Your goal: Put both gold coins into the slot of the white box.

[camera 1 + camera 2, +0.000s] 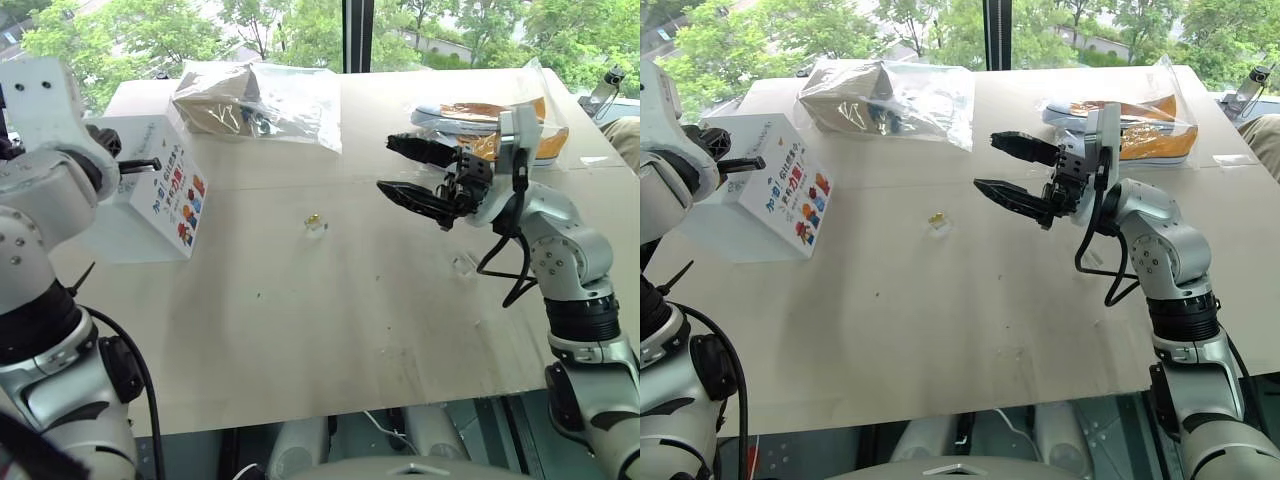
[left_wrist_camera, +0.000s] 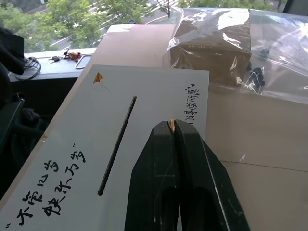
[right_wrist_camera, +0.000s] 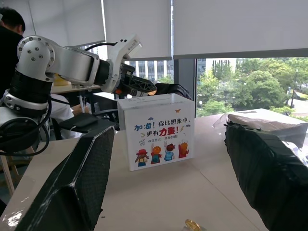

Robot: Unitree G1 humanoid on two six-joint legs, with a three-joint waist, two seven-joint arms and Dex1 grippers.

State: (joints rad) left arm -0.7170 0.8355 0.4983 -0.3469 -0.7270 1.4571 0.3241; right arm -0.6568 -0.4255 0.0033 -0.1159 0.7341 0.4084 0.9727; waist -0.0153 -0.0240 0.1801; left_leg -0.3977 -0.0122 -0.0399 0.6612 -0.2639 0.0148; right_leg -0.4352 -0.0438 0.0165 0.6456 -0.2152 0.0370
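Coin [image 2: 171, 124] pinched edge-on in our left gripper [image 2: 173, 129] beside slot [image 2: 117, 146]; misalignment risks drop; right gripper [image 1: 408, 168] spread, empty

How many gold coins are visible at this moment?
2. One gold coin lies on the table between the white box and the right gripper. The other coin's edge shows pinched at the left gripper tips over the box.

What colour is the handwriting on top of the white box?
Black, seen best in the left wrist view, on the white box.
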